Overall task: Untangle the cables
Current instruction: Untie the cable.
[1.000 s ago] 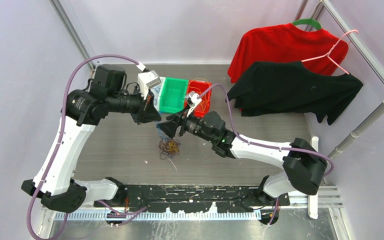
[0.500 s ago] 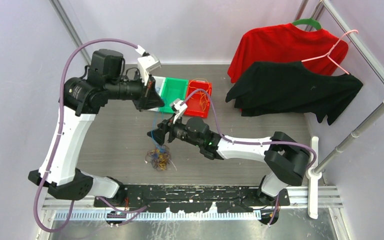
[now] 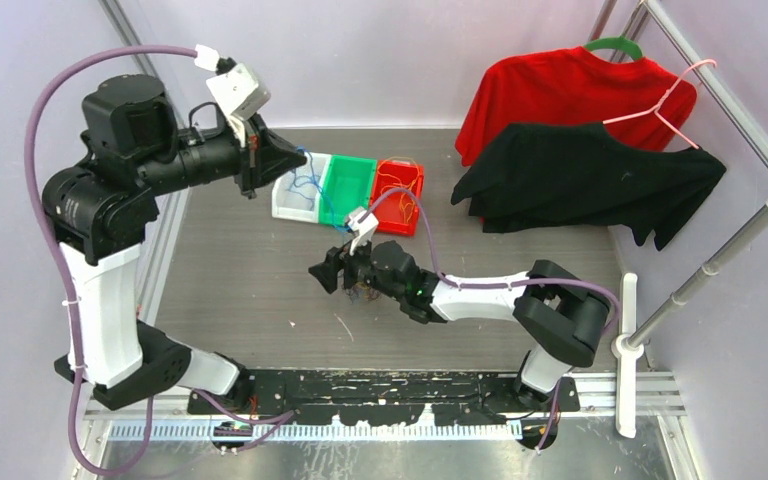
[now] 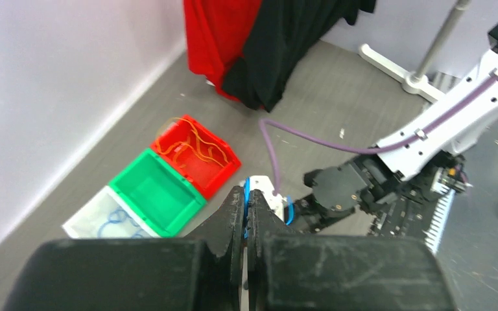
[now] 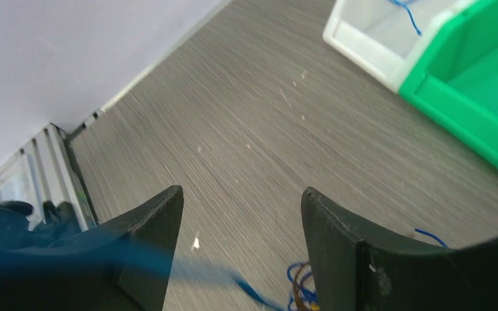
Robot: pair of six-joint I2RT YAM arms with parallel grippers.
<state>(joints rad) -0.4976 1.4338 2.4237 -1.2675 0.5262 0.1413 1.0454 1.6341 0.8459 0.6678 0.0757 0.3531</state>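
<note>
My left gripper is raised high at the back left, shut on a thin blue cable that shows between its fingertips in the left wrist view. The blue cable runs down, blurred, past my right gripper to the clump of cables. The clump, blue, brown and orange, lies on the table, mostly hidden under my right gripper. That gripper hangs low over it, open with nothing between its fingers.
Three bins stand in a row at the back: white with blue cable inside, green, red with orange cables. A red shirt and a black shirt hang from a rack at the right.
The left arm has lifted up and back to the left, drawing the blue cable out. The right gripper has moved lower, over the clump, which has shifted.
</note>
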